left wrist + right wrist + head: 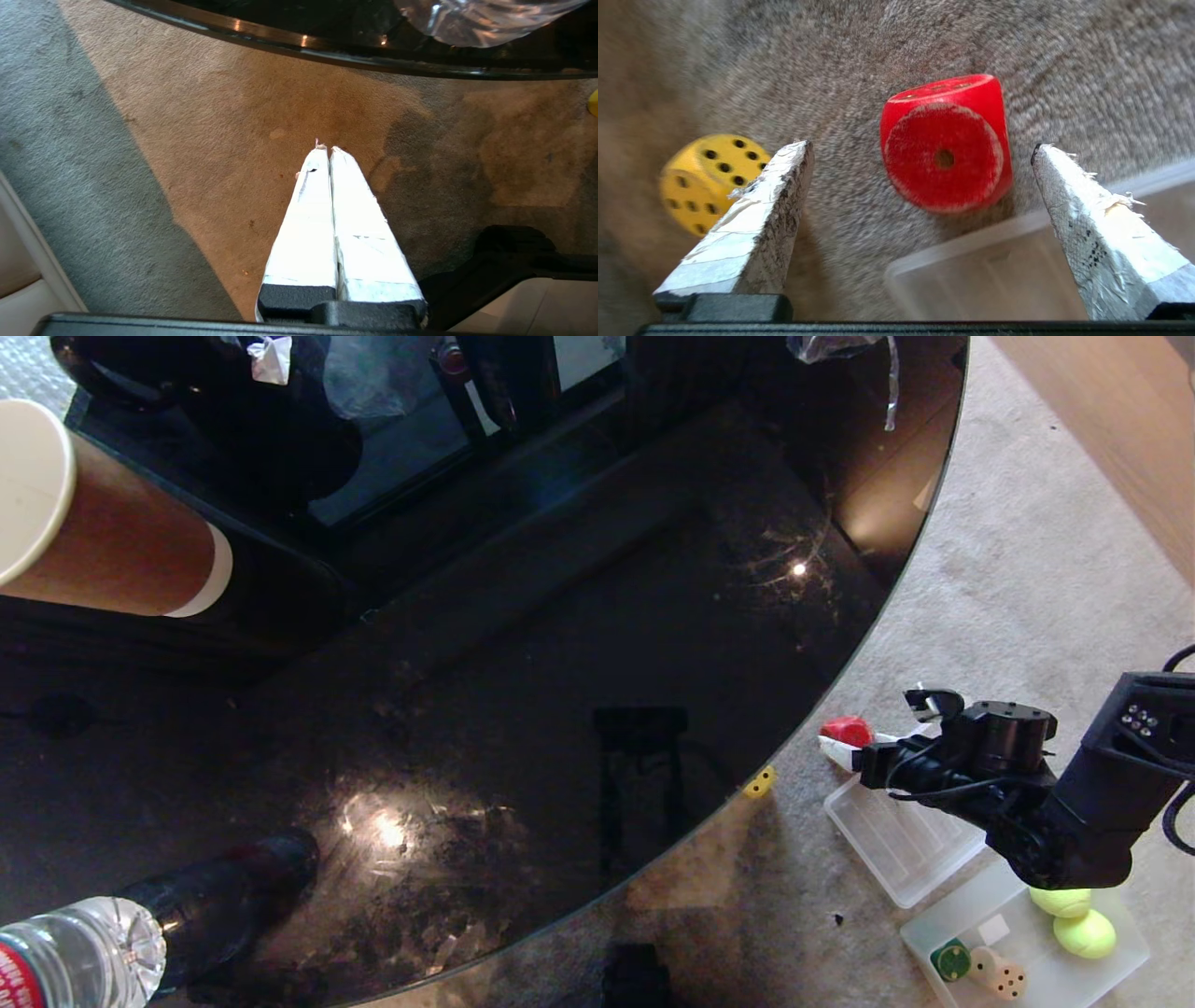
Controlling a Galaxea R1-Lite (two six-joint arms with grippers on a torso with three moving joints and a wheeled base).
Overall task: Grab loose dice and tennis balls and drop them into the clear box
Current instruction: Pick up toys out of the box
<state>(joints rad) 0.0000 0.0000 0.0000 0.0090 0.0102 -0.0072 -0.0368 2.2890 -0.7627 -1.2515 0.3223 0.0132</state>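
The red die lies on the carpet just beyond my right gripper, whose taped fingers stand wide open and empty, in line with it. In the head view this gripper hangs low beside the red die. A yellow die lies on the carpet further left, by the table edge. The clear box at the bottom right holds two tennis balls, a green die and a beige die. My left gripper is shut and empty over the carpet.
A flat ribbed clear lid lies on the carpet right under the right gripper, between the red die and the box. The round black glass table fills the left, with a paper cup and a water bottle on it.
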